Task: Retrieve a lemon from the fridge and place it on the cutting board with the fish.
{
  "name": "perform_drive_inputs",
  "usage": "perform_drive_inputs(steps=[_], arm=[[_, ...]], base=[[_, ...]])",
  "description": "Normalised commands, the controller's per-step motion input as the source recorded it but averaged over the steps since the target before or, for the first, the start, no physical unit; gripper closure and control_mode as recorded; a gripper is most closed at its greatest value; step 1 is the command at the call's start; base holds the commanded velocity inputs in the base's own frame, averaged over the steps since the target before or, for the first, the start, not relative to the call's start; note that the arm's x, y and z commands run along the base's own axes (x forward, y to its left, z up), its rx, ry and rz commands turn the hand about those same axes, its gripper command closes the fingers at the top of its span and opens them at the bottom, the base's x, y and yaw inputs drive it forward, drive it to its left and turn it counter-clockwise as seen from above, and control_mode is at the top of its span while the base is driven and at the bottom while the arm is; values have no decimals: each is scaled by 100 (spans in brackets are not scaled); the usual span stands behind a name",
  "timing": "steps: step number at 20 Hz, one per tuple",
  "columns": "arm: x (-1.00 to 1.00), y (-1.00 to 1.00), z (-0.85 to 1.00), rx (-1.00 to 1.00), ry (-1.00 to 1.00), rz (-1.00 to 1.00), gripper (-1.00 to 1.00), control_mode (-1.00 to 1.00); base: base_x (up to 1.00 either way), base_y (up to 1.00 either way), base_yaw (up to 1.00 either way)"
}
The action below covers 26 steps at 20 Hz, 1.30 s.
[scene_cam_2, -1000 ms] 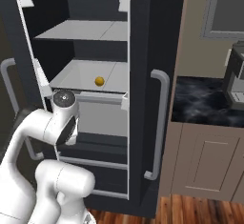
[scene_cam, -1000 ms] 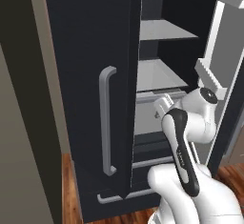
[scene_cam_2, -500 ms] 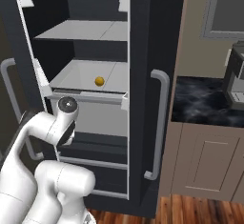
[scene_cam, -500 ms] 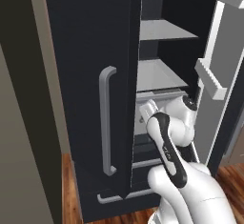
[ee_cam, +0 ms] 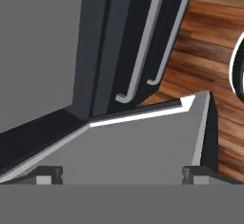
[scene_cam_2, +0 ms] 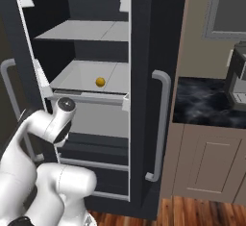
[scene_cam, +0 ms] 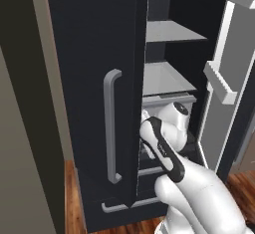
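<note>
While fingers [ee_cam: 121, 175] spread open, lemon [scene_cam_2: 100, 81] mid-shelf, fridge [scene_cam_2: 144, 100] door wide, room around fruit.

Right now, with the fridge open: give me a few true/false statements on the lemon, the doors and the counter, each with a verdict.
1. The lemon sits on the second grey shelf inside the fridge. True.
2. The lemon lies in the closed drawer below that shelf. False: it rests in the open on the shelf, above the drawer.
3. A coffee machine stands on the dark counter to the right of the fridge. True.
4. Both fridge doors are shut. False: one door is swung open, showing the shelves; the other door is partly open in the left base view.
5. The arm's elbow is level with the top shelf. False: it sits lower, in front of the drawer.
</note>
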Motion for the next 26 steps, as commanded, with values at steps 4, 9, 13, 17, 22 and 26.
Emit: perform_drive_inputs(steps=[4,9,13,17,22,26], arm=[[3,31,-20,10,19,8,-100,-100],[-3,57,-13,13,15,17,-100,-100],[-31,83,-8,12,12,21,-100,-100],[-45,99,0,7,17,19,-100,-100],[-37,98,0,6,10,11,-100,-100],[-11,72,0,2,0,-1,-100,-100]], base=[[0,0,0],[0,0,0],[0,0,0],[0,0,0],[0,0,0],[0,0,0]])
